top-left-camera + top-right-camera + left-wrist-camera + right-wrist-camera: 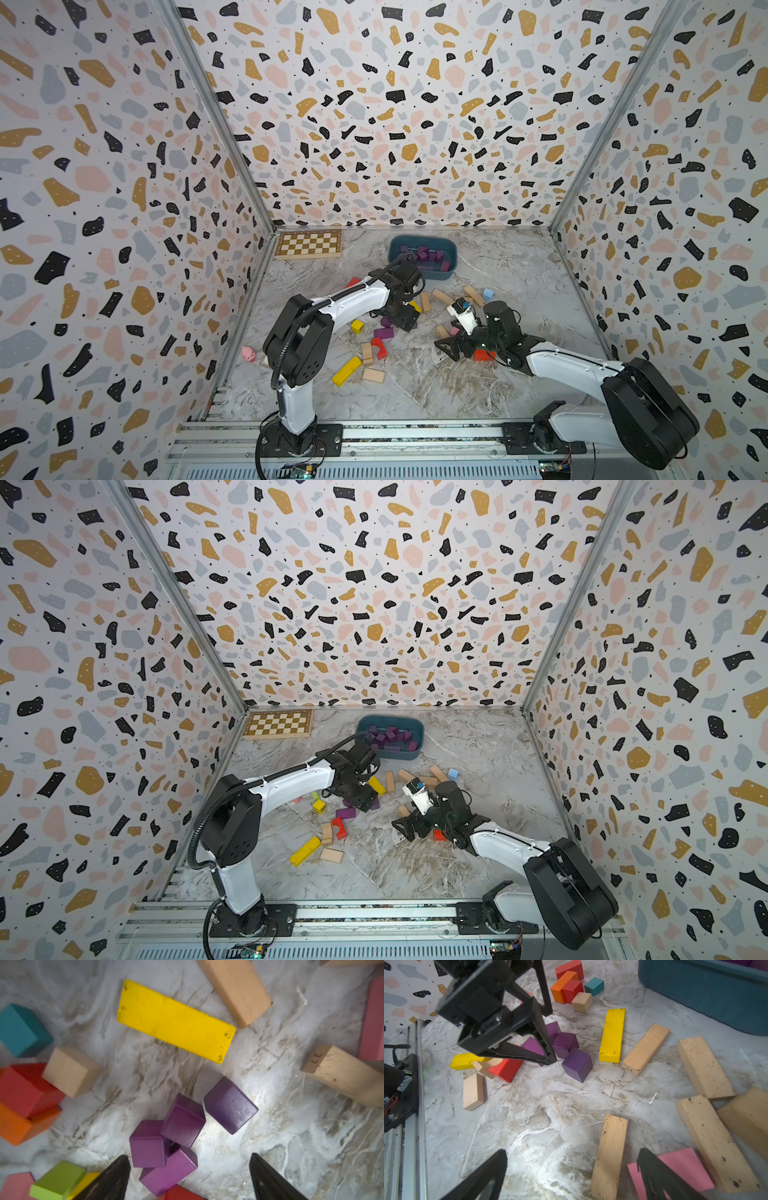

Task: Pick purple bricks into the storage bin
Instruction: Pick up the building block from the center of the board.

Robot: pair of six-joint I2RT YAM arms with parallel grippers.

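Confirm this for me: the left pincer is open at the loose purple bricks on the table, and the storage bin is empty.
Not empty: the storage bin already holds several purple bricks, as both top views show. The rest stands: the left pincer is open at the loose purple bricks on the table.
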